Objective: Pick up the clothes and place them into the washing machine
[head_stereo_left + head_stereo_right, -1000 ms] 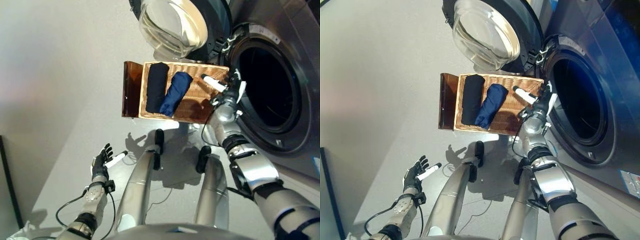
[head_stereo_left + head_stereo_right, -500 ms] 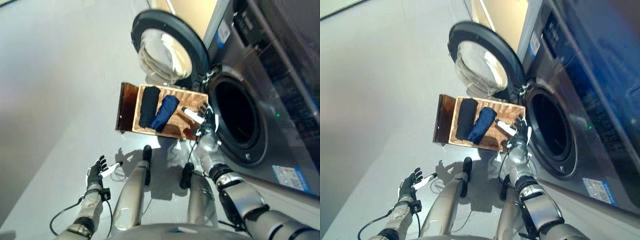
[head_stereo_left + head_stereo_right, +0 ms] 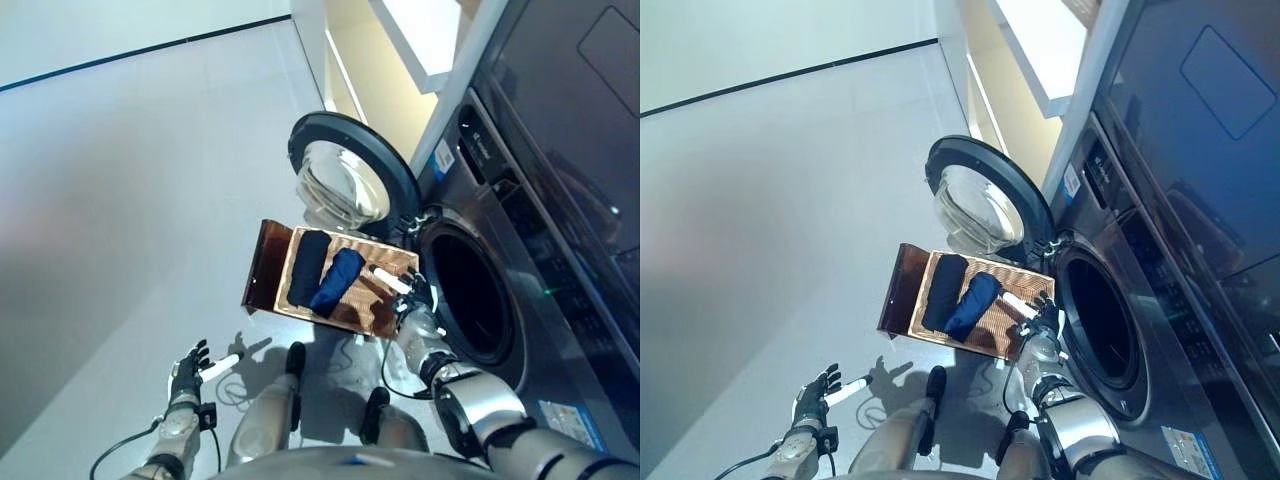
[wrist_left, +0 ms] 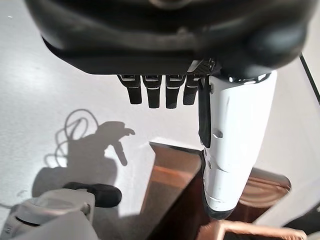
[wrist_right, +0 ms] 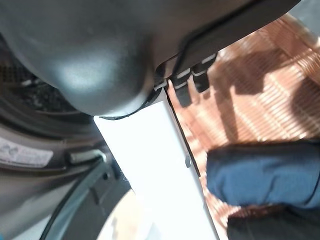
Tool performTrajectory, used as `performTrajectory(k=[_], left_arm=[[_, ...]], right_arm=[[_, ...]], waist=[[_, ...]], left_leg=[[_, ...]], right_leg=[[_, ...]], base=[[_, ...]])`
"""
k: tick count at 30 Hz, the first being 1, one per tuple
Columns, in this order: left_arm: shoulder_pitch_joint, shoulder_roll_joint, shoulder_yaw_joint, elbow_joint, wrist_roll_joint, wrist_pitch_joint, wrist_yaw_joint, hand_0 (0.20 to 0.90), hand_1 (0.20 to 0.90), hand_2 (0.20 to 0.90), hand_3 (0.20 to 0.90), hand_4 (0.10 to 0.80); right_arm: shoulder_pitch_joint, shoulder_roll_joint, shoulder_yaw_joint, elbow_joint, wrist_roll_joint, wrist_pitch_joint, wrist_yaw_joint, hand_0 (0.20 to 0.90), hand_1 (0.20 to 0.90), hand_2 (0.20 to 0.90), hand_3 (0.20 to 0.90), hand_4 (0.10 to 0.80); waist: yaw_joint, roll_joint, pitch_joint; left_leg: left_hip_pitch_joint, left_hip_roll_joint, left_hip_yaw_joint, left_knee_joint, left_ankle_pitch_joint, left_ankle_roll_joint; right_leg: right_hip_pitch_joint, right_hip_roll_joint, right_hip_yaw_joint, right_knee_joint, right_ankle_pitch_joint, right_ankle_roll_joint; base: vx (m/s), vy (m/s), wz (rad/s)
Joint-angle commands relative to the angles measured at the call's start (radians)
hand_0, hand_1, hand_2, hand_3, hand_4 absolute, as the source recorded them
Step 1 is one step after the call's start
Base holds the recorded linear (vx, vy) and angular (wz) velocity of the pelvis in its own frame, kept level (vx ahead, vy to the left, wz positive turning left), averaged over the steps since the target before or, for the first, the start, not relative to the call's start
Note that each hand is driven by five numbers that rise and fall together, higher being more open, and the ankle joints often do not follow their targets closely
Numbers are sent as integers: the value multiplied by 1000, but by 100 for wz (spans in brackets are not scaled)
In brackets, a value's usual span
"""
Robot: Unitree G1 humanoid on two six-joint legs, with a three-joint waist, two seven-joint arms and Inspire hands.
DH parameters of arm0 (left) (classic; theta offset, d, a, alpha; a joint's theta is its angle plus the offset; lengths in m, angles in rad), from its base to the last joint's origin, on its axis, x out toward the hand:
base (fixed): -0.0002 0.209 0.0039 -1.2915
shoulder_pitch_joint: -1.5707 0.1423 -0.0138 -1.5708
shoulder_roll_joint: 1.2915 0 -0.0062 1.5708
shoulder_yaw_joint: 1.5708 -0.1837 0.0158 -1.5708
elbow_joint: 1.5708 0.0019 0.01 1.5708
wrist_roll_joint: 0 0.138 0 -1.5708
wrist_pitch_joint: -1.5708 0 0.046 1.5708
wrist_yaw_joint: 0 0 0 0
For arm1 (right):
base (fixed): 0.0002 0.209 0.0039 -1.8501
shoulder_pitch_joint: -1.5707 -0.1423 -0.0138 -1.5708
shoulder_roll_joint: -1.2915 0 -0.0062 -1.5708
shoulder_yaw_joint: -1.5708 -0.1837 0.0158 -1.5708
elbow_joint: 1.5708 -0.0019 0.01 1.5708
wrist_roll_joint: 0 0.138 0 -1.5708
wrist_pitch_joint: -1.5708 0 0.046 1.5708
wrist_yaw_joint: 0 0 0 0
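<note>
A wicker basket [image 3: 362,302] stands on a brown stool in front of the washing machine. Two folded clothes rest in it side by side: a black one [image 3: 307,267] and a blue one [image 3: 337,282]. My right hand [image 3: 411,294] hovers open over the basket's end nearest the drum opening [image 3: 466,302], holding nothing. In its wrist view the blue cloth [image 5: 265,172] sits just past its white thumb [image 5: 160,165], apart from it. My left hand [image 3: 187,371] is open and empty low at the left, over bare floor, fingers [image 4: 155,90] straight.
The washer's round door [image 3: 345,180] swings open to the left above the basket. The brown stool juts from under the basket's left end. The machine's dark front [image 3: 1170,250] fills the right side. Grey floor spreads to the left.
The camera has tilted up and pulled back, so the whole scene looks smaller and lower. Both hands keep about the same places relative to the basket; both clothes still lie in it.
</note>
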Motion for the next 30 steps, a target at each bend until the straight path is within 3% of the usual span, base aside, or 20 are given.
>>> performTrajectory(k=[1,6,16,18,19,20,30], left_arm=[[-44,42,-5,14,10,-22,26,900,900,900,900,800],[-75,54,-14,6,10,-30,46,900,900,900,900,800],[-112,72,4,-188,-55,-94,81,900,900,900,900,800],[-114,76,5,-192,-53,-99,91,900,900,900,900,800],[-112,76,0,-194,-48,-98,93,900,900,900,900,800],[-114,76,0,-194,-48,-98,93,900,900,900,900,800],[-111,66,-38,-177,-34,-98,101,900,900,900,900,800]], right_arm=[[-139,-34,-65,-4,64,-55,-27,900,900,900,900,800],[-203,-60,-89,36,102,-63,-56,900,900,900,900,800],[-290,-126,-131,91,192,-101,-109,900,900,900,900,800],[-315,-131,-129,106,195,-101,-118,900,900,900,900,800],[-334,-141,-126,122,199,-99,-121,900,900,900,900,800],[-336,-142,-127,124,200,-100,-120,900,900,900,900,800],[-418,-177,-134,168,199,-99,-149,900,900,900,900,800]], waist=[[35,-3,64],[53,-3,103],[101,17,168],[111,19,173],[119,19,174],[121,24,178],[155,35,192]], left_leg=[[-60,-46,-10,63,-51,-35],[-118,-55,-22,98,-62,-38],[-269,-77,-30,240,-113,-40],[-291,-79,-26,258,-122,-41],[-300,-86,-30,277,-158,-44],[-313,-86,-27,276,-129,-40],[-368,-102,-33,309,-175,-42]], right_leg=[[-8,-41,9,-146,165,30],[-43,-46,-2,-126,156,25],[-122,-68,-27,-47,124,19],[-135,-73,-29,-36,118,20],[-136,-74,-24,-22,90,25],[-147,-76,-33,-24,113,19],[-170,-81,-39,-26,84,28]], base=[[-6,14,22],[-4,11,21],[30,19,16],[88,6,11],[0,0,0],[27,11,7],[53,12,13]])
